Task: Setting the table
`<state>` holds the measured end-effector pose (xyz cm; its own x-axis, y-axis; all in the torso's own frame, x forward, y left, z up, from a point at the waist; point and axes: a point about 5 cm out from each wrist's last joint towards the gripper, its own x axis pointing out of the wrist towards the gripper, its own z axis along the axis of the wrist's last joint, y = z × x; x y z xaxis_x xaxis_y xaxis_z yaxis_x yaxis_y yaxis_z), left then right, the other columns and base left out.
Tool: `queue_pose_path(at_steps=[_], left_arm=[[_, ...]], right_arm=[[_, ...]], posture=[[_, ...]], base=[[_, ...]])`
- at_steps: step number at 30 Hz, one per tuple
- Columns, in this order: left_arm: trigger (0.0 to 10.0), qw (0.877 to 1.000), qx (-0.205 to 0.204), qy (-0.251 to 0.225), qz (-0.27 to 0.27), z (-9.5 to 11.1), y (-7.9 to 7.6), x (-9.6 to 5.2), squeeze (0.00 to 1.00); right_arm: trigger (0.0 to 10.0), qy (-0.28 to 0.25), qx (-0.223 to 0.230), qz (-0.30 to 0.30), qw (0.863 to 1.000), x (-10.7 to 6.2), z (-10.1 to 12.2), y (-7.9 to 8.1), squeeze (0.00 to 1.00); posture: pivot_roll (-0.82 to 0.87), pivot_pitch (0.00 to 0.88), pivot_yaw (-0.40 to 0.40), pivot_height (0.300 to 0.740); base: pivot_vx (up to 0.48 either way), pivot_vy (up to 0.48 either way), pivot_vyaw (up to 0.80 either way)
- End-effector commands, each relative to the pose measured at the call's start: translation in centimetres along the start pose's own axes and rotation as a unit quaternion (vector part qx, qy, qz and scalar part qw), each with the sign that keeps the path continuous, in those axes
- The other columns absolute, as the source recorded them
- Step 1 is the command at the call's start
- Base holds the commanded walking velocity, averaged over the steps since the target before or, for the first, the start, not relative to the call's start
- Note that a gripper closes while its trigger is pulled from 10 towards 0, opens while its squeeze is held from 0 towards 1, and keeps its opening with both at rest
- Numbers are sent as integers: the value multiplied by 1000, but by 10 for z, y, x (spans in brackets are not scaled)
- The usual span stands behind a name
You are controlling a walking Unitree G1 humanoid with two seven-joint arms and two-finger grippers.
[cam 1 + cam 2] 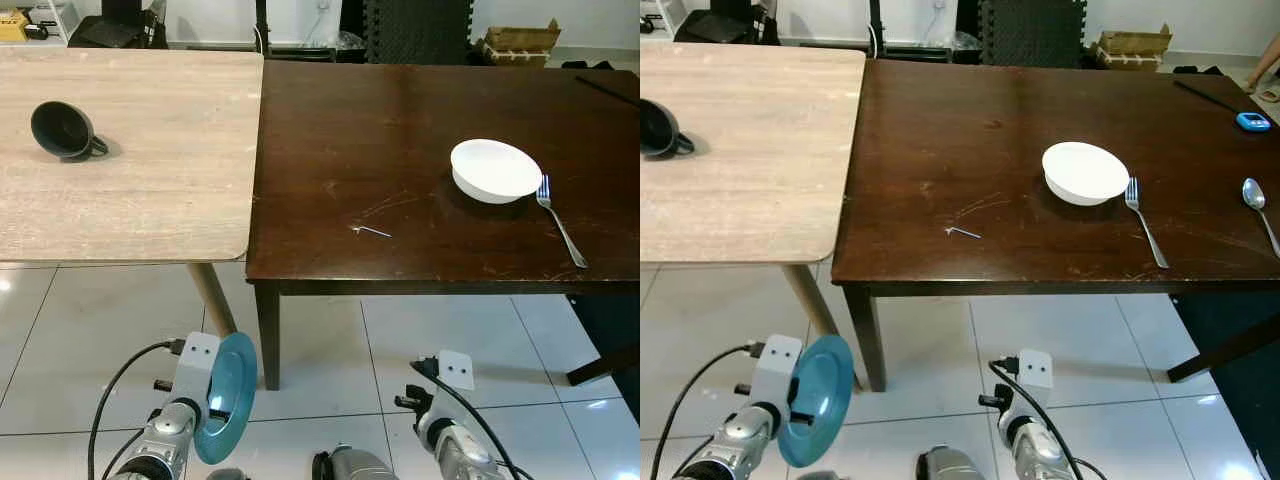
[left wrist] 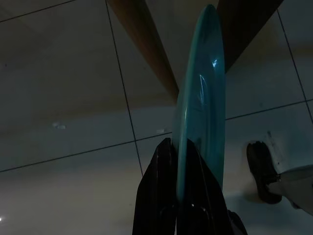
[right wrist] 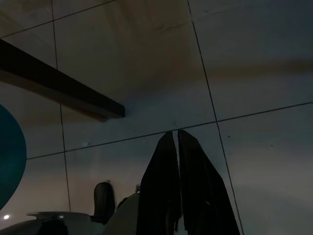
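Observation:
My left gripper (image 2: 178, 142) hangs low over the tiled floor in front of the tables, shut on the rim of a teal plate (image 1: 225, 395) that it holds on edge. On the dark wooden table (image 1: 400, 110) sit a white bowl (image 1: 495, 170), a fork (image 1: 560, 220) just right of it, and a spoon (image 1: 1260, 205) farther right. A black mug (image 1: 62, 130) lies on its side on the light wooden table (image 1: 150, 190). My right gripper (image 3: 176, 133) hangs idle above the floor, shut with nothing in it.
The two tables stand side by side, edges touching. A small metal piece (image 1: 370, 231) lies near the dark table's front edge, and a blue object (image 1: 1252, 121) lies at its far right. Table legs (image 1: 266, 335) stand just ahead of the plate. Boxes and dark furniture line the back wall.

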<state>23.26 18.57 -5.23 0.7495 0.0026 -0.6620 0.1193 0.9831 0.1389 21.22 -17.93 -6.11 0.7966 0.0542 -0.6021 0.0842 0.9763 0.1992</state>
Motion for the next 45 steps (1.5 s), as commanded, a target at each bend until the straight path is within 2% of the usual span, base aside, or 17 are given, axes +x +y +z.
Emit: queue_pose_path(at_steps=[1,16,30,35,37,45], left_arm=[[10000,1000,-13,5,0,-3,-3,0,0],[10000,999,-34,-13,2,3,0,0,0],[10000,999,-33,-15,3,4,-1,1,0],[10000,999,-43,-5,-1,2,-3,1,0],[10000,1000,-22,5,-12,-2,-6,0,0],[10000,1000,-29,1,-1,-2,-5,0,0]], right_arm=[[10000,16,2,-6,1000,-1,-5,-2,0],[10000,27,4,-19,999,0,-5,-3,0],[10000,29,1,-22,999,0,-5,-4,0],[10000,29,-7,-21,999,0,-4,-4,0],[10000,26,-13,-20,999,0,-3,-3,0],[10000,39,-33,-20,999,0,-7,-2,0]], posture=[[59,30,1,740],[60,26,1,740],[56,28,1,740],[57,26,1,740],[57,26,1,740],[57,25,1,740]], base=[[0,0,0],[0,0,0],[0,0,0],[0,0,0],[0,0,0],[0,0,0]])
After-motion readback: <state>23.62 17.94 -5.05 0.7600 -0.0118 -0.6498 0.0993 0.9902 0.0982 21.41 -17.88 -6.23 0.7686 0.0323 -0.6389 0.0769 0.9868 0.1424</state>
